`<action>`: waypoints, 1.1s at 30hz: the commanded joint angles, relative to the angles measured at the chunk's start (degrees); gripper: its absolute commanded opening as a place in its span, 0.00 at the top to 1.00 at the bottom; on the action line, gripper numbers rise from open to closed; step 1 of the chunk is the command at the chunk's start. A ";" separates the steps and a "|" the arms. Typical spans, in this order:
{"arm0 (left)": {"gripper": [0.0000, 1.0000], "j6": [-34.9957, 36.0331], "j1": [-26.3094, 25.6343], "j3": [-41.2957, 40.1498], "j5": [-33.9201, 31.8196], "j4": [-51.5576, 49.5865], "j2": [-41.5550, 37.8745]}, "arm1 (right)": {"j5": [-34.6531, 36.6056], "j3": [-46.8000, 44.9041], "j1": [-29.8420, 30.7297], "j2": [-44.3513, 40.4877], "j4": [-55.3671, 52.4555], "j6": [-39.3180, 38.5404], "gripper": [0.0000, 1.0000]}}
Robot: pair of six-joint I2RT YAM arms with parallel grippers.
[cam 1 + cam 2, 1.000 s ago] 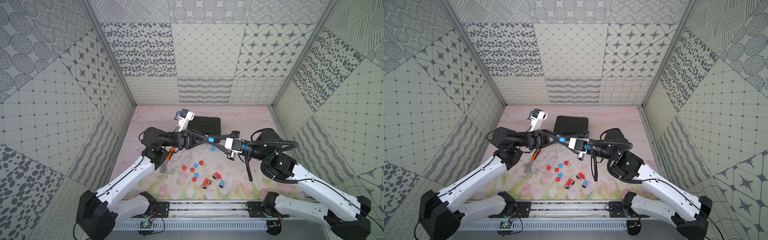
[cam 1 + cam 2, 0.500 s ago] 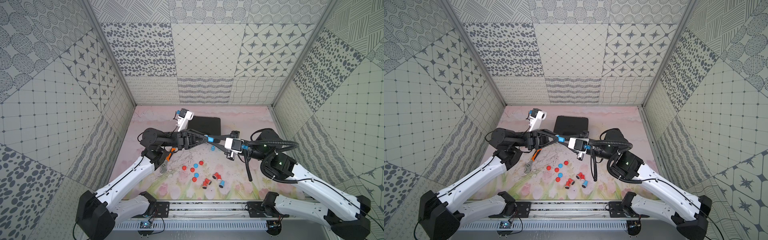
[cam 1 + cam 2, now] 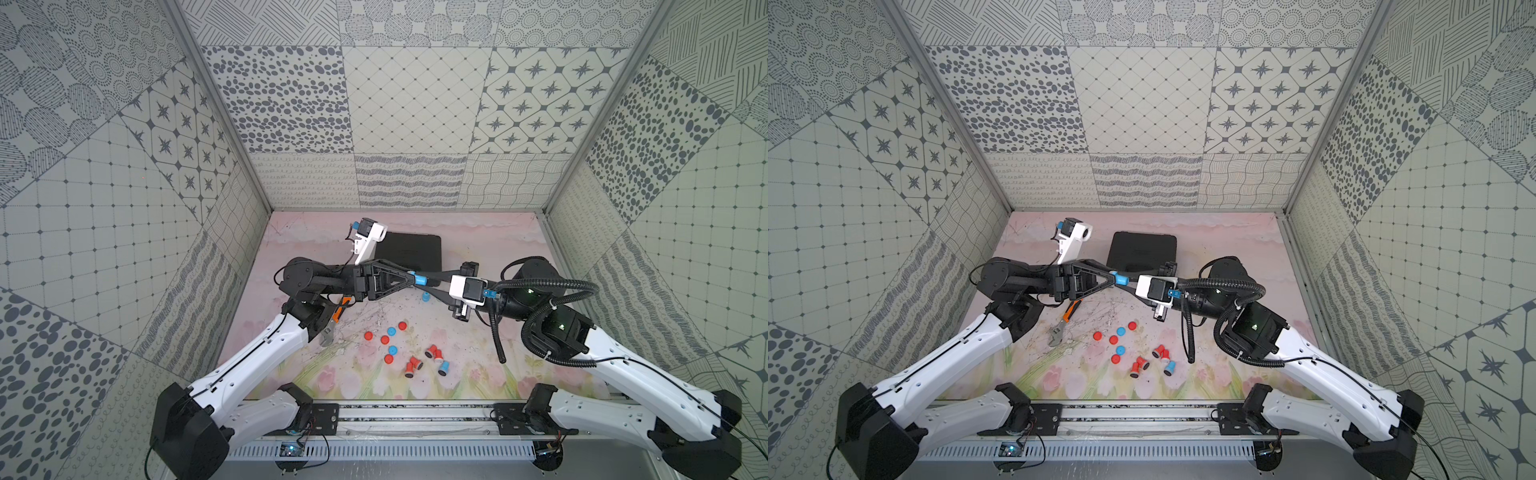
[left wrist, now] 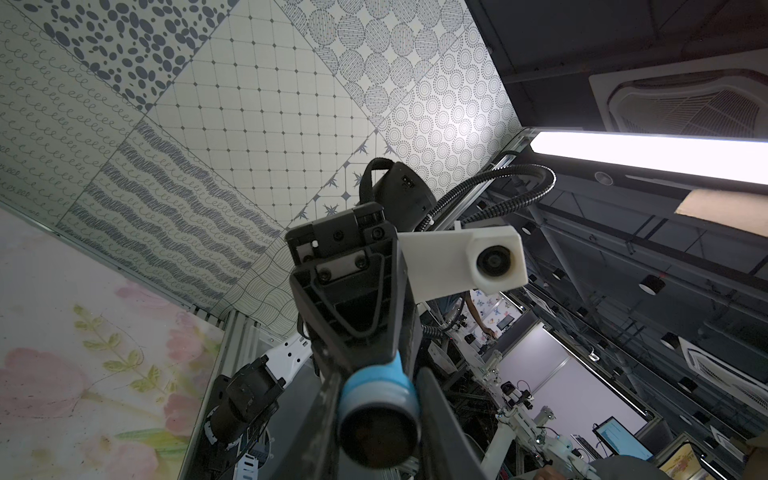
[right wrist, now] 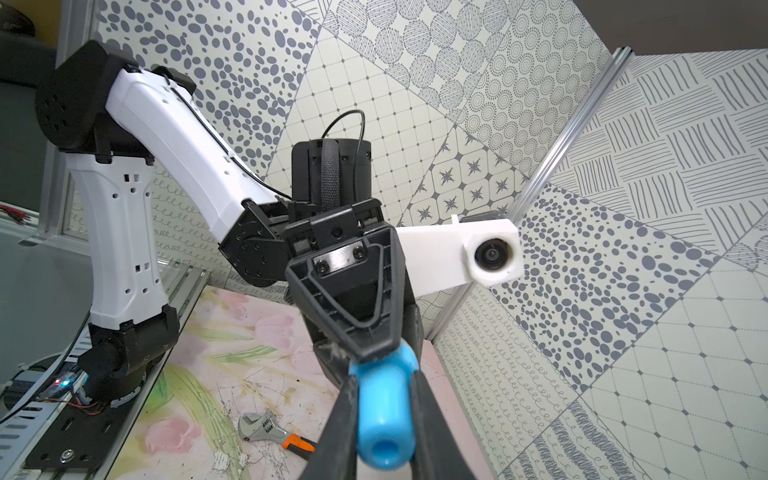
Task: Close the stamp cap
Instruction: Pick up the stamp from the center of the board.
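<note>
Both left claw (image 4: 379, 419) and right claw (image 5: 384, 415) pinching blue stamp (image 3: 419, 279), mid-air, walls (image 3: 415, 183) well apart

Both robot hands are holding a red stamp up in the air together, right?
Not quite. The stamp is blue, not red, and the right wrist view shows that plainly. The rest is right: the left gripper and the right gripper are both shut on it, up in the air.
</note>
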 commanded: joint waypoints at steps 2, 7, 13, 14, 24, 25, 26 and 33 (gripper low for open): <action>0.98 2.49 0.04 -0.46 2.24 -0.22 -0.58 | 0.61 1.95 0.84 0.34 1.71 0.34 0.87; 0.75 8.89 0.24 0.39 1.14 -9.81 -2.71 | 3.17 2.27 1.11 0.21 -0.59 2.37 0.93; 0.50 32.49 3.71 5.68 -7.19 -44.86 -10.31 | 9.61 2.53 1.75 1.36 -4.81 9.15 0.99; 0.49 36.12 4.91 6.83 -9.14 -50.61 -11.21 | 10.69 2.53 1.84 1.69 -5.50 10.86 0.99; 0.46 56.76 15.70 11.06 -27.94 -83.03 -14.73 | 24.36 4.69 2.01 10.84 -17.20 34.87 1.00; 0.46 58.38 16.22 10.93 -29.73 -84.30 -14.73 | 25.57 4.97 2.04 12.34 -18.91 37.55 1.00; 0.46 59.61 16.66 10.55 -31.36 -85.29 -14.82 | 26.56 5.20 1.91 13.96 -20.61 40.59 1.00; 0.46 64.38 19.28 7.08 -37.79 -86.14 -14.73 | 22.78 6.84 1.81 25.76 -29.44 54.76 1.00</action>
